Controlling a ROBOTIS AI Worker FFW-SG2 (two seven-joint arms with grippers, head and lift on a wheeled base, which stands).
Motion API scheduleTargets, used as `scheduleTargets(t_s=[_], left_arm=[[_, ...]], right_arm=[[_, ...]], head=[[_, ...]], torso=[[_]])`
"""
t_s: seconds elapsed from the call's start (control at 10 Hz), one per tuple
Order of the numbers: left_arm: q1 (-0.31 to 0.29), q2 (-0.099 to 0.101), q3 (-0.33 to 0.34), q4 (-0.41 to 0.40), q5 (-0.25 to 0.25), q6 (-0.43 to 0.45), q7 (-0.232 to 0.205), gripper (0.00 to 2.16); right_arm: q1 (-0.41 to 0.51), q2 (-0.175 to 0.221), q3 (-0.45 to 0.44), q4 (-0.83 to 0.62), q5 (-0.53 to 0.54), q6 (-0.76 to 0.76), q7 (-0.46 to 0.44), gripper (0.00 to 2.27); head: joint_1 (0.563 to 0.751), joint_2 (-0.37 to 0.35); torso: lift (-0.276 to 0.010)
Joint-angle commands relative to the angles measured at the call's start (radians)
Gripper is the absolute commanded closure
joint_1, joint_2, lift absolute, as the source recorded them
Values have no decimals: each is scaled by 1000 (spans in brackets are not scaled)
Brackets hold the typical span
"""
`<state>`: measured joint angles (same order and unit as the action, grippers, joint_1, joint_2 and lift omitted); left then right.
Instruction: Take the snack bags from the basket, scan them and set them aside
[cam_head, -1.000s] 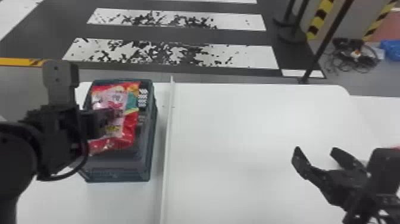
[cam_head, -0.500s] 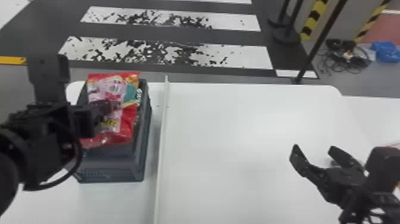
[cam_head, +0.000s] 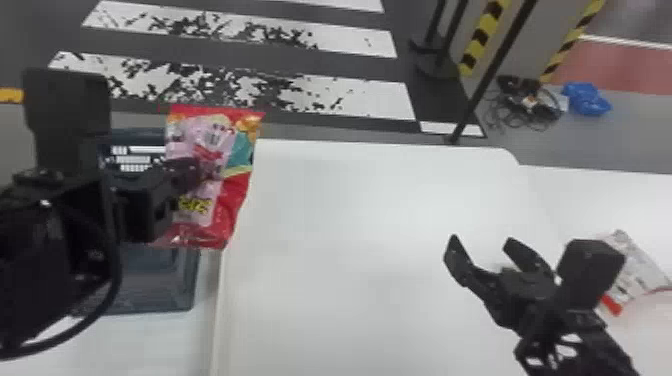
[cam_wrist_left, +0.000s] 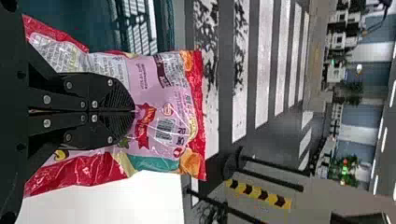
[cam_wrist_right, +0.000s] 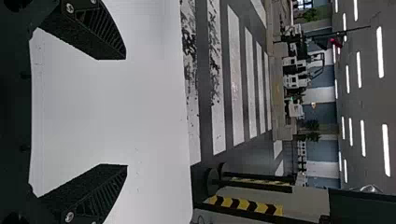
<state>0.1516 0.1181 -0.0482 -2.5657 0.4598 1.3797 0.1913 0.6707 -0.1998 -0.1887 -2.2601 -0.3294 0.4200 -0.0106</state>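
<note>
- The snack bag is held by the left gripper at between nine and ten o'clock from the head view's centre.
- The left gripper is seen narrow in the left wrist view, its two black fingers brought together on the bag.
- The bag's film is red, pink, teal and orange; its top edge is pointed to twelve o'clock in the head view. A barcode is seen in the left wrist view.
- The basket is located at eight o'clock on the white surface; its upper right part is overlapped by the bag in the head view. Its contents cannot be told.
- The right gripper is positioned above the surface at between three and four o'clock, its fingers spread wide and nothing held between them.
- A white-and-red pack is seen past the right gripper, near half past three, partly cut off by the view's edge.
- A tangle of cables and a blue item are noted on the floor at between one and two o'clock.
</note>
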Motion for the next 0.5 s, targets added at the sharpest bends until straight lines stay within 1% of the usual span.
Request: scheduleTargets(t_s=[0.0,0.1,0.2,0.3,0.4], left_arm=[[-9,0,-70,9,-12,0,-33,1949],[-17,2,-125,22,-43,0,-73,1949],[-20,2,-159,48,-43,3,-124,1949],[-26,8,-208,74,-53,3,-159,1949],[-40,15,-263,113,-66,3,-197,1949]], right_arm=[[-11,0,0,4,0,0,0,97],[-17,0,2,7,0,0,0,97],[-22,2,2,16,1,-22,0,97],[-26,5,2,24,0,-34,0,97],[-33,5,0,28,0,-40,0,97]], head=[[695,-217],[695,-255],[695,-294],[695,-335],[695,-350]], torso=[[-75],[-75],[-75],[-75],[-75]])
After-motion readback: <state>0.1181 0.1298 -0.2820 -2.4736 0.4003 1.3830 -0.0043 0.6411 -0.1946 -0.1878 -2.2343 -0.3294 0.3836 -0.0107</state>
